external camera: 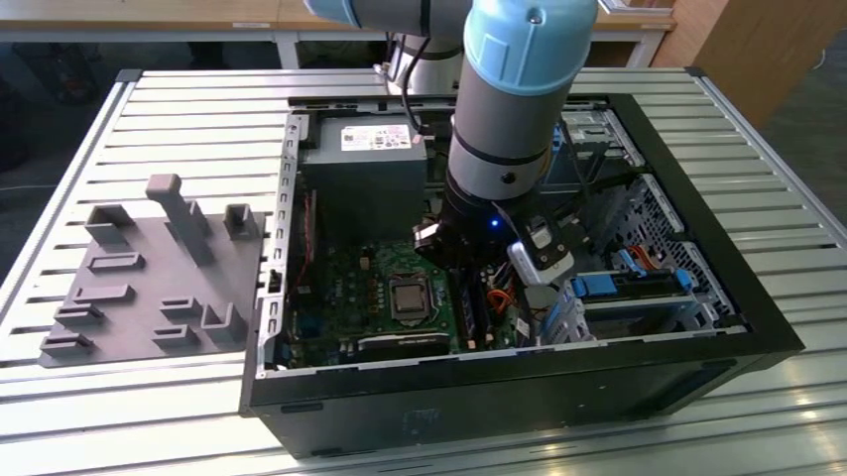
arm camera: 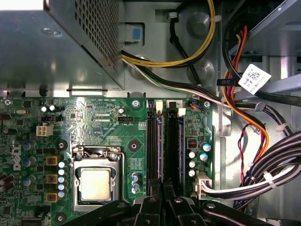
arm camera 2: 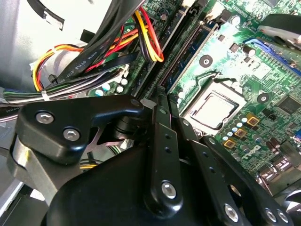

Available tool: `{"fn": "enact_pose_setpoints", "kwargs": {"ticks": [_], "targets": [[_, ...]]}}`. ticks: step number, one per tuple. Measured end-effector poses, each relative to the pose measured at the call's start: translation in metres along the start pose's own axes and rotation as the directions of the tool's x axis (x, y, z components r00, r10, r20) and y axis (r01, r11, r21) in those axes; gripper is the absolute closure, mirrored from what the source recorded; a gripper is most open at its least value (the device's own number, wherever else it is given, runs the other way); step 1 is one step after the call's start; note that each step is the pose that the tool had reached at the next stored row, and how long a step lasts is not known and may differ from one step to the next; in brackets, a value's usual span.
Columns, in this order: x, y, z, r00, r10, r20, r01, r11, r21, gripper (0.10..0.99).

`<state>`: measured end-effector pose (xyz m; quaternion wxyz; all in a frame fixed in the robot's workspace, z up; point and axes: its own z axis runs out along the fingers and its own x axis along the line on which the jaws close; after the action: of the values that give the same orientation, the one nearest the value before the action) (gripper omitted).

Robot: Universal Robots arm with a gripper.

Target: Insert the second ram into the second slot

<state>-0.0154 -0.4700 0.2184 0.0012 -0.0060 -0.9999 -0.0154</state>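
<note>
The second ram (arm camera: 160, 146) is showing as one thin blue edge standing on the motherboard (arm camera: 117, 136), just beside one long dark slot (arm camera: 172, 146), in the first wrist view. It is running straight out from the gripper (arm camera: 163, 188). The gripper's fingers are sitting close together at the stick's near end. Whether they are pinching it cannot be told.

In the exterior view, one arm (external camera: 517, 89) is reaching down into one open computer case (external camera: 741, 327) on a slatted table (external camera: 173, 109). One processor socket (external camera: 403, 296) is lying at 9 o'clock from the wrist. One grey power supply (external camera: 364, 174) is sitting at 11 o'clock. One grey fixture plate (external camera: 146, 288) is resting outside the case, at 9 o'clock.

Bundles of red, yellow, orange and black cables (arm camera: 244, 117) are crowding the far side of the slot. In the second wrist view they (arm camera 2: 94, 56) are hanging close to the fingers (arm camera 2: 164, 141).
</note>
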Motion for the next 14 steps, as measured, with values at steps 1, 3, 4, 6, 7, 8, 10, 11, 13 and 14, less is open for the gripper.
{"fn": "enact_pose_setpoints", "kwargs": {"ticks": [1, 3, 4, 6, 7, 8, 10, 11, 13, 14], "targets": [[0.0, 0.0, 0.0, 1.0, 0.0, 0.0, 0.0, 1.0, 0.0, 0.953], [0.0, 0.0, 0.0001, 1.0, 0.0, 0.0001, 0.0, 1.0, 0.0, 0.953], [0.0, 0.0, 0.0001, 1.0, 0.0, 0.0001, 0.0, 1.0, 0.0, 0.953], [0.0, 0.0, 0.0001, 1.0, 0.0, 0.0001, 0.0, 1.0, 0.0, 0.945], [0.0, 0.0, 0.0001, 1.0, 0.0, 0.0001, 0.0, 1.0, 0.0, 0.945], [0.0, 0.0, 0.0001, 1.0, 0.0, 0.0001, 0.0, 1.0, 0.0, 0.882], [0.0, 0.0001, -0.0019, 1.0, 0.0, 0.0001, 0.0, 1.0, 0.0, 0.882], [0.0, 0.0002, -0.004, 1.0, 0.0, 0.0, 0.0, 1.0, 0.0, 0.882], [0.0, 0.0003, -0.0073, 1.0, 0.0, 0.0002, 0.0, 1.0, 0.0, 0.882], [0.0, 0.0004, -0.0095, 1.0, 0.0, 0.0001, 0.0, 1.0, 0.0, 0.882]]}}
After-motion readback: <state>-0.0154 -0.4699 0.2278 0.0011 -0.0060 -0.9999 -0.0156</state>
